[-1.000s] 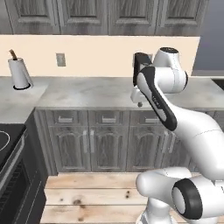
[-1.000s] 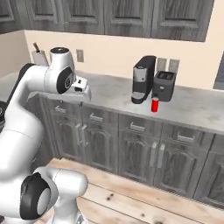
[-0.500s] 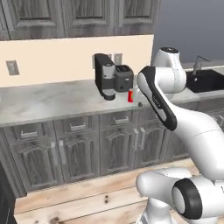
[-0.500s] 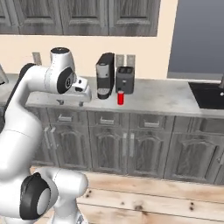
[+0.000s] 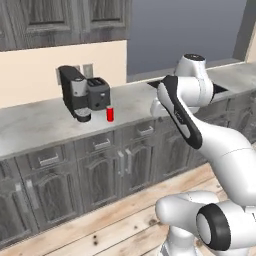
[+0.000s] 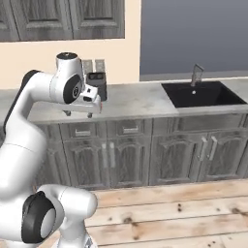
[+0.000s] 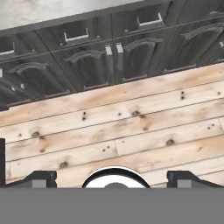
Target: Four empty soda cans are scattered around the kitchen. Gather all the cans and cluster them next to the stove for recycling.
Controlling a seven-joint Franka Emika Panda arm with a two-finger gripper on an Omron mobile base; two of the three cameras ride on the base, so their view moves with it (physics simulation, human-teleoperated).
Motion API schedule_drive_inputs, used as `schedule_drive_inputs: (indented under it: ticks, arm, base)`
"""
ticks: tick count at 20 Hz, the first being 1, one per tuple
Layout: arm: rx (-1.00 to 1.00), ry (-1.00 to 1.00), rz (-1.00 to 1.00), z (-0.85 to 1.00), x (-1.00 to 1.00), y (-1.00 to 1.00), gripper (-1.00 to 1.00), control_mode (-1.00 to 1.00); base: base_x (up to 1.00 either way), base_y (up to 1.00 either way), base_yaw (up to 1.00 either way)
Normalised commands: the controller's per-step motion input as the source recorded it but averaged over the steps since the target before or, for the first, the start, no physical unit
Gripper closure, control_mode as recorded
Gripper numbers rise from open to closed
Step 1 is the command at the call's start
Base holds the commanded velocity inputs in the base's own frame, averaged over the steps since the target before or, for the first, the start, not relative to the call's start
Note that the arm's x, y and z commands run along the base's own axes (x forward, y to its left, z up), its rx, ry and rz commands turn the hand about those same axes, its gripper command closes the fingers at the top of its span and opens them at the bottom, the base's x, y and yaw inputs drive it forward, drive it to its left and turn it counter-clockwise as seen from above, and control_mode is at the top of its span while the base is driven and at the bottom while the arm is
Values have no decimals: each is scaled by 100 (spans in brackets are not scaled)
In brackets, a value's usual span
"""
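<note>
A: Position of the target?

B: One red soda can stands upright on the pale marble counter, just to the right of the black coffee machine and in front of the black toaster. It looks slightly apart from both, though the gap to the toaster is hard to judge. From the right base camera, the toaster is partly hidden behind the arm.

A: And the gripper?

B: The gripper hangs above the light plank floor, in front of the grey wood-grain cabinets, pointing down. Its two dark fingertips sit far apart at the bottom of the hand camera, so the jaws stand wide with nothing between them. From the right base camera the hand is level with the counter edge; whether it overlaps the counter, I cannot tell.

A: Anything else on that run of counter?

B: A black sink with a faucet lies well to the right of the toaster, below a large grey window.
</note>
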Motion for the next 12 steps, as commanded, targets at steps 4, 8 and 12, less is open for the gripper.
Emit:
schedule_drive_inputs:
  ticks: [4, 8, 12]
  arm:
    - [0, 0, 0, 0, 0, 0, -100, 100]
    - [0, 0, 0, 0, 0, 0, -100, 100]
    - [0, 0, 0, 0, 0, 0, -100, 100]
  base:
    - [0, -26, -44]
    - [0, -42, -40]
    - [0, -50, -38]
